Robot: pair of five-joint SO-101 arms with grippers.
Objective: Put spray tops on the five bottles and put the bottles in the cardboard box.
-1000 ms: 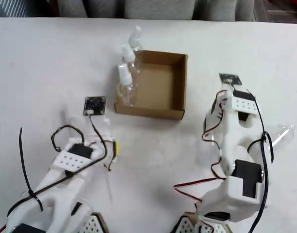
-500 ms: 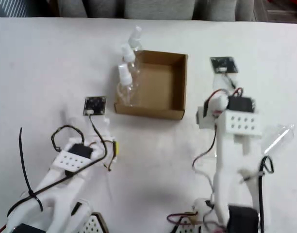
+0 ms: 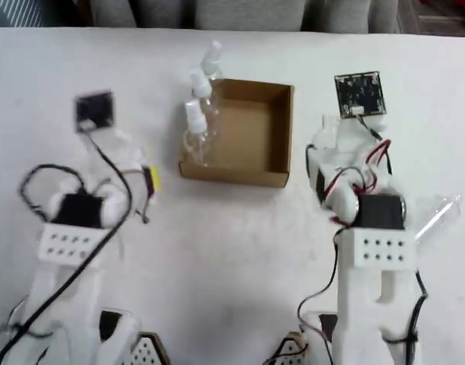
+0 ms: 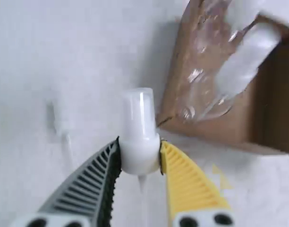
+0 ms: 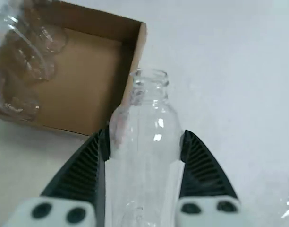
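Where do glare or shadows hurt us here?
High view: the spare clear bottle nearly vanishes against the white table. Left wrist view: highlights streak the spray top. Right wrist view: small glints on the held bottle; soft shadows throughout.

Bright even light, glaring white table [image 3: 240, 243], faint soft shadows, glints on bottles [image 3: 196, 141]

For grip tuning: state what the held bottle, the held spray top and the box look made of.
Bottle: clear glossy plastic, likely; background shows through, with bright glints.
Spray top: white smooth plastic, seemingly, with a soft sheen.
Box: matte brown cardboard, by its raw edges.
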